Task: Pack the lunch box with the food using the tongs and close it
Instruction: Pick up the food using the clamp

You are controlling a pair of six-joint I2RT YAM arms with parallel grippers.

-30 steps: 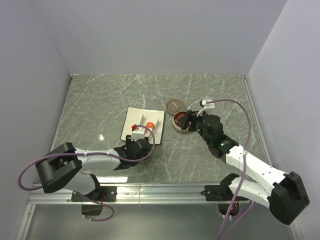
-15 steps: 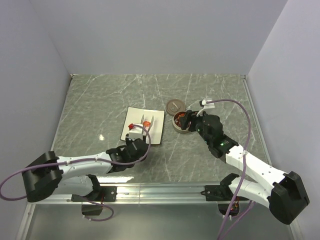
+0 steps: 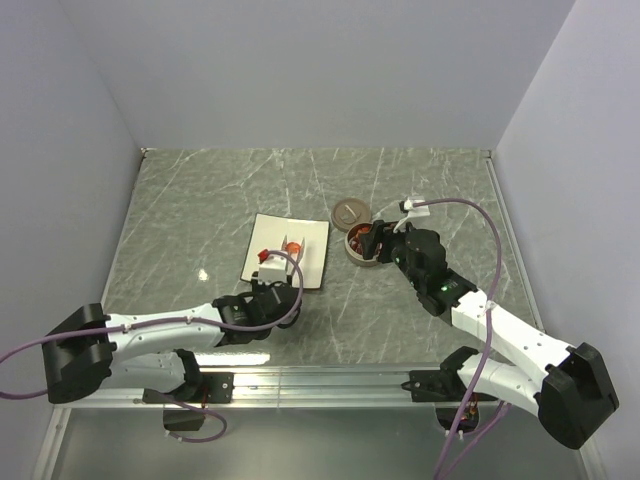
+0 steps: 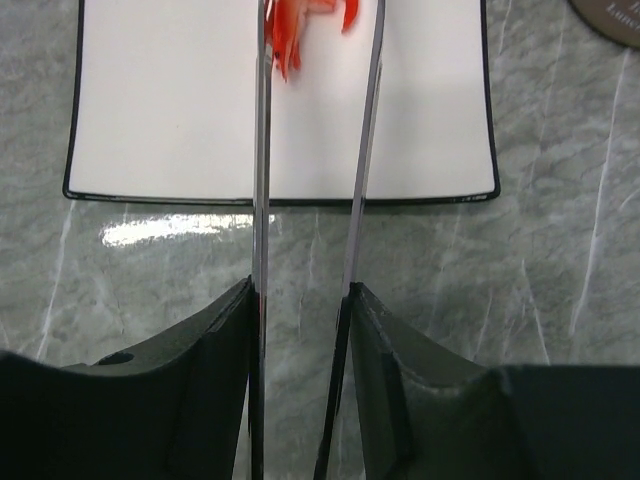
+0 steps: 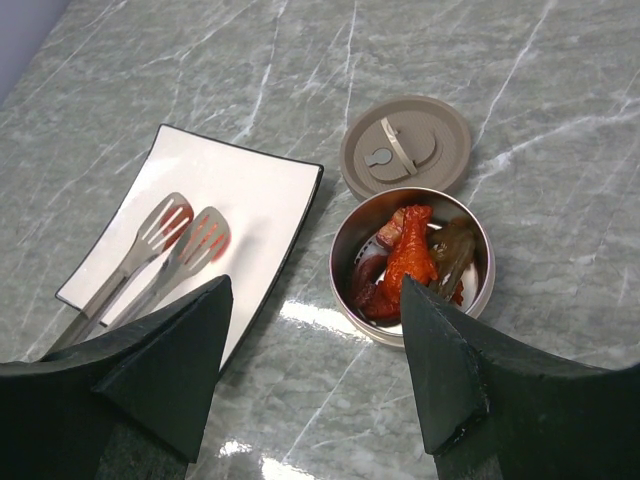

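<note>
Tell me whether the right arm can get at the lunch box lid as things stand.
Probably yes. The lid lies uncovered just beyond the open tin, and the right gripper hovers close by, fingers open and holding nothing; it need only pass over the tin.

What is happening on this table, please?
The left gripper holds the tongs. Their tips are over the white plate, at a red piece; I cannot tell if it is gripped. The tin already holds food. Its lid is off and lies on the table beside it. The right gripper hangs open near the tin, holding nothing.
</note>
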